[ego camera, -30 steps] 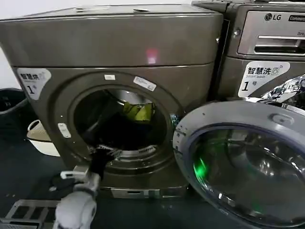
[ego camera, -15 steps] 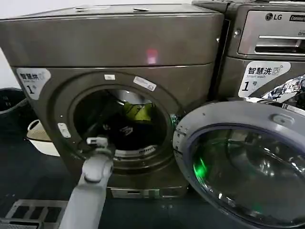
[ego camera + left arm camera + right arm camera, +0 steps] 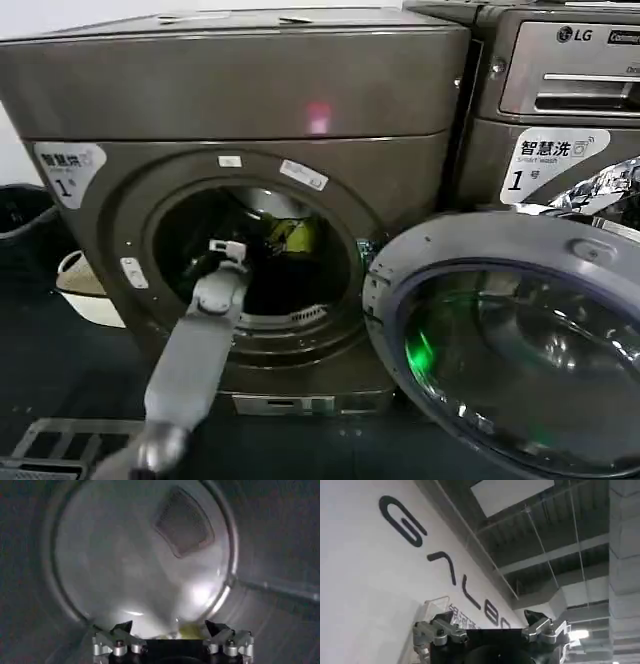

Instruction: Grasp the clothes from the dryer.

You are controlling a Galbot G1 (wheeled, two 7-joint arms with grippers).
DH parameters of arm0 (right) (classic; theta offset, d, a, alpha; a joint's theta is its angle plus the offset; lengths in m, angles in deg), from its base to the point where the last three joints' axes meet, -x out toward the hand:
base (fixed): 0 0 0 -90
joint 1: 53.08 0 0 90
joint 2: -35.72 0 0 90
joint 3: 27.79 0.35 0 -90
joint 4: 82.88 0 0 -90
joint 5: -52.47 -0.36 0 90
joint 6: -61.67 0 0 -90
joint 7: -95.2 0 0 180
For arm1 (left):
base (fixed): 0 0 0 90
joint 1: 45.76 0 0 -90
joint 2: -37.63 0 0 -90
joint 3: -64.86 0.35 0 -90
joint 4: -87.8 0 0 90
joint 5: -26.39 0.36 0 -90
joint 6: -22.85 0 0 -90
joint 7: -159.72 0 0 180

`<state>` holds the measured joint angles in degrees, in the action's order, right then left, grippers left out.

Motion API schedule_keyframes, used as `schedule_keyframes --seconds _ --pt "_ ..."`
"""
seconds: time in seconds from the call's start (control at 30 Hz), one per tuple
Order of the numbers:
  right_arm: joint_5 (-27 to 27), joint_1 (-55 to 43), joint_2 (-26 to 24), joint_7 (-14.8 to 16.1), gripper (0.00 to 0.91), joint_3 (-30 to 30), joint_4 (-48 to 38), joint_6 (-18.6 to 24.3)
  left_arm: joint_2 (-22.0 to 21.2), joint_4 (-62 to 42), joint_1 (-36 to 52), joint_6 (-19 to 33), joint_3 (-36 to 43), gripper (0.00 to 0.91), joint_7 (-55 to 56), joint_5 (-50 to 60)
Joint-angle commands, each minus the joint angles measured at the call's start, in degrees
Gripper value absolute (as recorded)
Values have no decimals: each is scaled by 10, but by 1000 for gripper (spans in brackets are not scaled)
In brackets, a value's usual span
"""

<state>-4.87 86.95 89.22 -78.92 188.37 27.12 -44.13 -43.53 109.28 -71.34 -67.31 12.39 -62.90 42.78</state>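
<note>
The dryer (image 3: 230,90) is the bronze-grey machine with its round porthole (image 3: 135,235) open. Inside the drum a yellow-green piece of the clothes (image 3: 292,235) lies toward the back. The dark mass under it blends into shadow. My left arm reaches through the porthole, its wrist (image 3: 228,250) just inside the rim. In the left wrist view my left gripper (image 3: 168,624) is open, facing the drum's pale back wall (image 3: 125,565), with a bit of yellow-green cloth (image 3: 187,630) just ahead between its fingers, not gripped. My right gripper (image 3: 484,615) is open and empty, pointing up at a lettered wall.
The dryer's glass door (image 3: 510,340) hangs open to the right, close to the porthole. A grey LG machine (image 3: 560,90) stands behind it. A white basket (image 3: 85,290) and a black bin (image 3: 25,210) sit left of the dryer. A metal grate (image 3: 60,440) lies on the floor.
My left arm has moved down and pushed forward into the drum, toward the yellow-green cloth. The door and the clothes have not moved.
</note>
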Motion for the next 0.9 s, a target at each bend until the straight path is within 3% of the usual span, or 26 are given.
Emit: schedule_keyframes --seconds 0.03,0.4,0.9 --pt "-1 -5 3 0 907 -3 4 0 -7 -136 89 67 119 907 -137 187" --pt "1 -8 8 1 907 -5 6 1 -31 -121 80 -2 101 907 -63 289" --pt "2 -8 8 1 907 -11 15 3 -46 -119 58 -32 75 907 -28 264"
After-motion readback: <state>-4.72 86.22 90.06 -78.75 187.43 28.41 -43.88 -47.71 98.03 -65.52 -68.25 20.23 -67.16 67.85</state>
